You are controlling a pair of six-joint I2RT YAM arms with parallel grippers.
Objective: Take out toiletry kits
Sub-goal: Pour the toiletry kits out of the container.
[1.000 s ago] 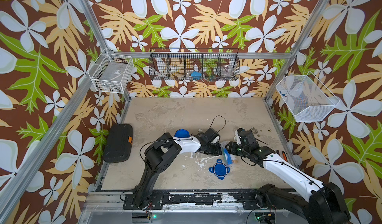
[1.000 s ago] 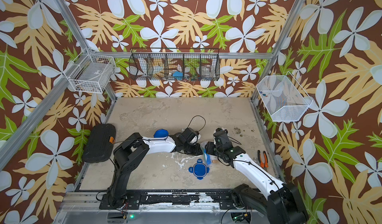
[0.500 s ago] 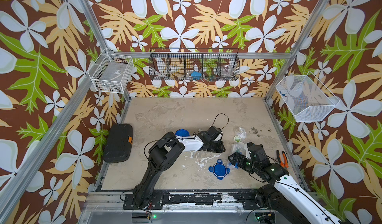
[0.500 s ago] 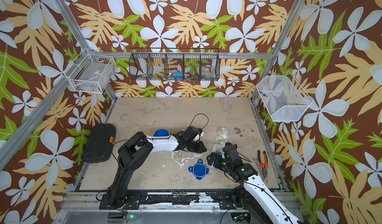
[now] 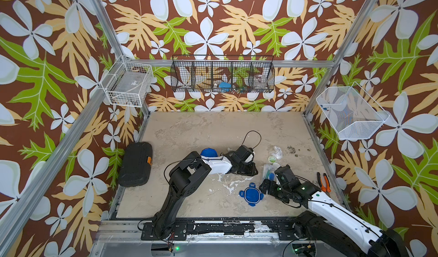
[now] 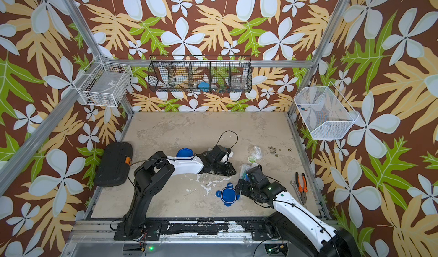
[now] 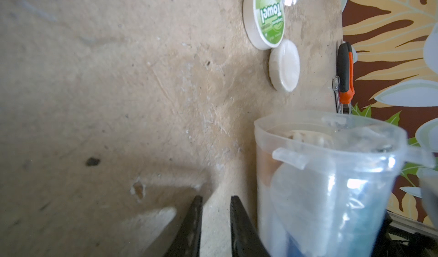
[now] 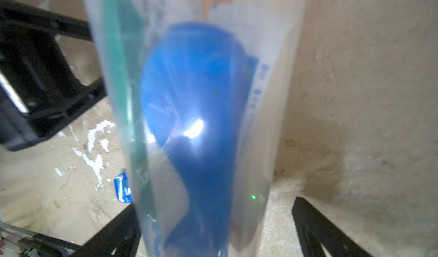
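A clear jar (image 5: 268,171) (image 8: 196,101) lies on the table, still holding blue, white and green toiletry items. My right gripper (image 5: 269,181) (image 8: 213,222) stands open around its base; one finger (image 8: 118,229) is against the jar, the far one is apart from it. Past the jar's open mouth (image 7: 329,135) lie a green round tin (image 5: 271,159) (image 7: 267,16), a white round soap (image 7: 284,65) and a clear wrapper (image 5: 277,151). My left gripper (image 5: 248,171) (image 7: 216,202) rests on the table beside the jar, part open and empty.
One blue four-tabbed lid (image 5: 251,195) lies near the right gripper, another (image 5: 209,153) behind the left arm. A black case (image 5: 136,167) sits at the left edge, orange-handled pliers (image 5: 322,181) at the right edge. Wire baskets (image 5: 128,87) (image 5: 221,74) (image 5: 350,116) hang on the walls.
My right gripper drew back from beside the left gripper toward the near right and its jaws widened. The tin, soap and wrapper came into view on the table. The left arm barely moved.
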